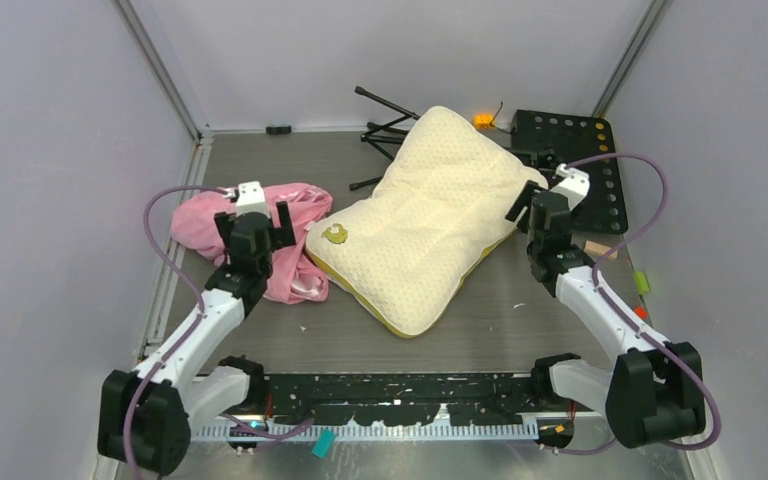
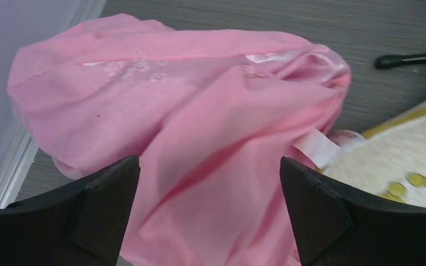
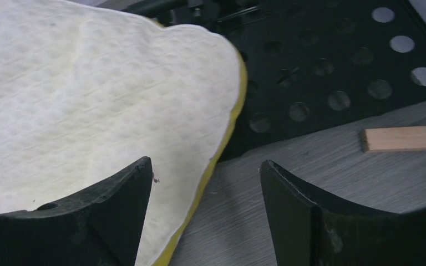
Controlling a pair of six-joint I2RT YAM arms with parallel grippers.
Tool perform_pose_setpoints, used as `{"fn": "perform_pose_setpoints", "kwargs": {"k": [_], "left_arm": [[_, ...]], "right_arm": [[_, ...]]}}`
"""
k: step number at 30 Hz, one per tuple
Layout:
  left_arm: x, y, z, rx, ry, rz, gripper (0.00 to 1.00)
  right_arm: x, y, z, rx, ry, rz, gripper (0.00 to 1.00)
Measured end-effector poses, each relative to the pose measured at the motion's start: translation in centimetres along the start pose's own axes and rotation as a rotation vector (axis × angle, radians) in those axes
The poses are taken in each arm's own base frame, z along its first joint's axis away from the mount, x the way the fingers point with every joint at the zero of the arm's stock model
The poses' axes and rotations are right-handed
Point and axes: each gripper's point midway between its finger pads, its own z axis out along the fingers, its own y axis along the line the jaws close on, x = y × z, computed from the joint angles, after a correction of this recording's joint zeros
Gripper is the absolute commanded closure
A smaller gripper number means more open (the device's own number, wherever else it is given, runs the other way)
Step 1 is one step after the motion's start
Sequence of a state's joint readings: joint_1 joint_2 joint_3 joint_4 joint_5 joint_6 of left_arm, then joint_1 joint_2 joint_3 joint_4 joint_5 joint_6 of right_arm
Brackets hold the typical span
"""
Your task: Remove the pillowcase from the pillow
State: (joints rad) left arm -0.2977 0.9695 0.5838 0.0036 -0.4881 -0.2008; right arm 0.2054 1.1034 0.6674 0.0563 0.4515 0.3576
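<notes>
The pink pillowcase lies crumpled on the table's left side, off the pillow, touching its near-left corner. The cream quilted pillow rests diagonally in the middle. My left gripper hovers over the pillowcase, open wide, with pink fabric below the gap of the left gripper and nothing gripped. A white tag shows beside the pillow corner. My right gripper is at the pillow's right edge. In its wrist view the right gripper is open, straddling the pillow's yellow edge band.
A black perforated plate sits at the back right, under the pillow's far corner, also seen as the black plate. A small wood block lies on the table near it. Black tripod legs lie behind the pillow. Walls close in on both sides.
</notes>
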Motion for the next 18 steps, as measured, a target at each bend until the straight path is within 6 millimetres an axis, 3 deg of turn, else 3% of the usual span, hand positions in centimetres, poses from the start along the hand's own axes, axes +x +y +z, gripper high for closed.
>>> {"fn": "perform_pose_setpoints", "kwargs": {"k": [3,7,13,18], "left_arm": [[0.9,2.6,2.3,-0.078,0.011,-0.032,0.00],[4.0,5.0,4.3,-0.144,0.066,-0.042,0.00],[6.5,4.2,6.4,-0.115,0.085,-0.016,0.02],[9.2,3.5,7.7,-0.078,0.131,0.026,0.09]], "right_arm": [[0.7,-2.4,1.5,0.075,-0.002,-0.006,0.21],[2.3,-3.1,2.9,0.097,-0.003,-0.089,0.21],[6.3,-4.4,4.1,0.082,-0.036,-0.183,0.22],[5.9,-4.0,5.2,0.075,-0.073,-0.228,0.22]]}}
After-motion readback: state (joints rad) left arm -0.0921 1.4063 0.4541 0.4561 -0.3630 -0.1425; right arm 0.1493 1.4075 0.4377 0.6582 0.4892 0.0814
